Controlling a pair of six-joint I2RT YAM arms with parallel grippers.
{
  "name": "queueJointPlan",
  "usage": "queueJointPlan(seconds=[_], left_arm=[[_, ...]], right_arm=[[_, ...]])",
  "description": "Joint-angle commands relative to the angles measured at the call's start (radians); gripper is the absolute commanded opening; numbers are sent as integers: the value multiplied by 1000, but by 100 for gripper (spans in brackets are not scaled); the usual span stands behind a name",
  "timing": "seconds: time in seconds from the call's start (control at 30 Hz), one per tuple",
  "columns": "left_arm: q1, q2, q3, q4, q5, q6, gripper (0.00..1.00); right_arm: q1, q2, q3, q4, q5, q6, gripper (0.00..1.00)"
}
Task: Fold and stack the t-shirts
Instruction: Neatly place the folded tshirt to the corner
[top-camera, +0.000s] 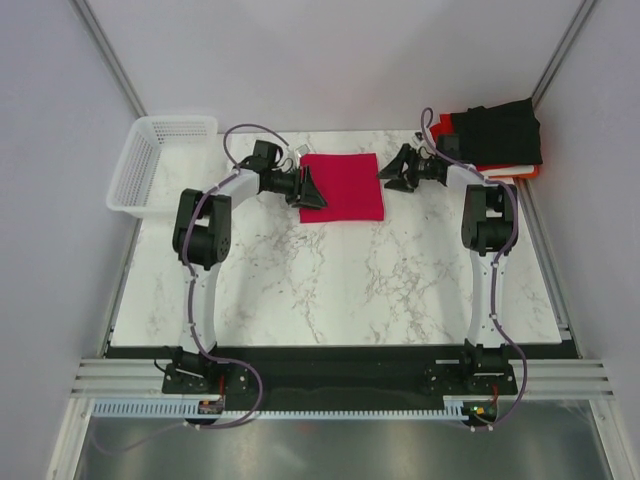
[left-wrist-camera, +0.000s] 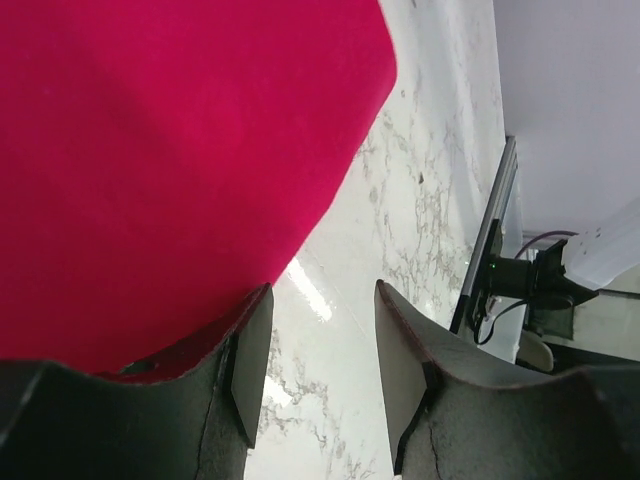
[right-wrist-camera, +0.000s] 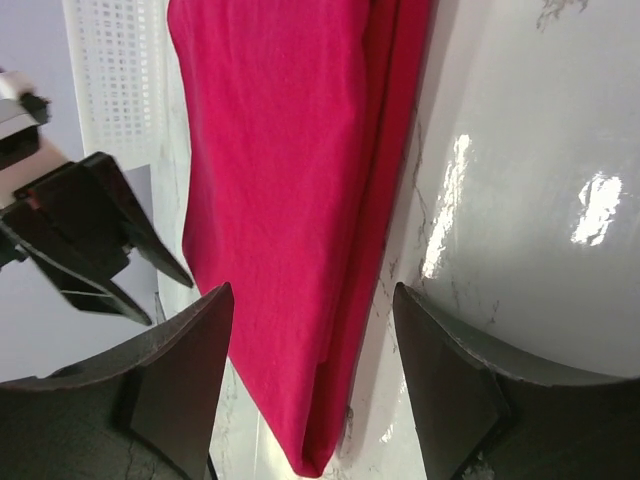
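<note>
Flanking soft rectangular crimson-pink t-shirt (top-camera: 343, 185) on glossy marble table (top-camera: 330, 285): left gripper (top-camera: 308, 188), right gripper (top-camera: 392, 172), both released.

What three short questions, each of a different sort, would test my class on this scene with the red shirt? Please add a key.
1. True or false: the red shirt lies folded flat on the table.
2. Where does the white basket stand? A: at the far left corner. B: at the far right corner. C: in the middle, under the shirt.
3. Fill in the word: the left tool and the right tool both have their jaws ____, gripping nothing.

Key: 1 true; 2 A; 3 open.
</note>
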Motion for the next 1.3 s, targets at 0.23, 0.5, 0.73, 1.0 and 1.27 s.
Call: queueJointPlan(seconds=[0.23, 0.5, 0.73, 1.0, 1.27], left_arm=[[-21, 88, 23, 5, 20, -28, 52], [-27, 103, 43, -7, 2, -20, 51], [-27, 106, 48, -9, -4, -14, 50], [-7, -9, 141, -44, -75, 3, 74], [79, -26, 163, -127, -207, 82, 73]], right_arm=[[39, 53, -75, 10, -20, -8, 74], [77, 93, -51, -31, 20, -18, 73], [88, 108, -41, -46, 58, -25, 65], [94, 111, 21, -89, 121, -81, 29], [92, 104, 26, -89, 126, -93, 8]])
